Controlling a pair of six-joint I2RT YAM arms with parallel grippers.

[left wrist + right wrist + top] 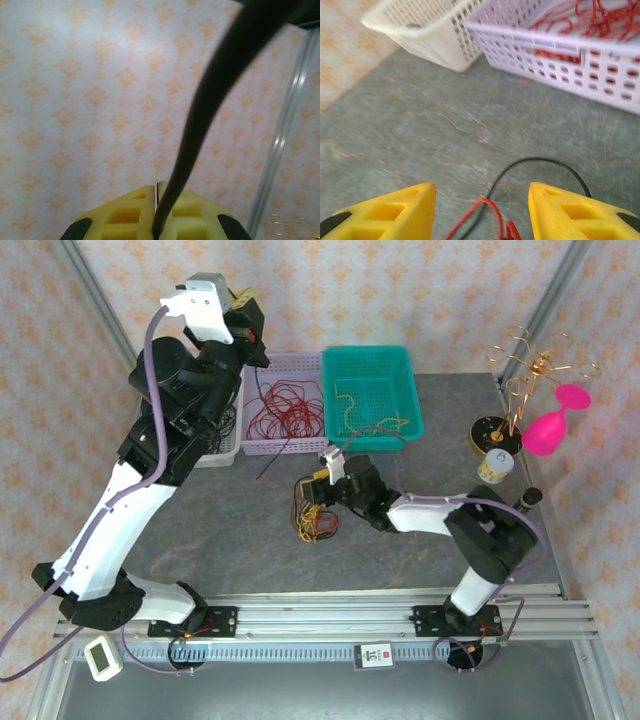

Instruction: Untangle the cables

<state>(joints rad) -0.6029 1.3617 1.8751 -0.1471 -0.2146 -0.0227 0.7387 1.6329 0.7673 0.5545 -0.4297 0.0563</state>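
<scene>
One black cable [197, 130] (long axis vertical)

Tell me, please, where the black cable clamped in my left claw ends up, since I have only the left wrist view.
Observer: From the left claw the thin black cable hangs down past the lavender plastic basket and ends over the grey table just in front of it.
Operator: Is that end caught in the other cables?
Observer: It looks apart from the small tangle of red, black and yellow cables, which sits nearer the right arm.
Operator: And what is the other arm doing?
Observer: The right claw is open and low over that tangle.
</scene>
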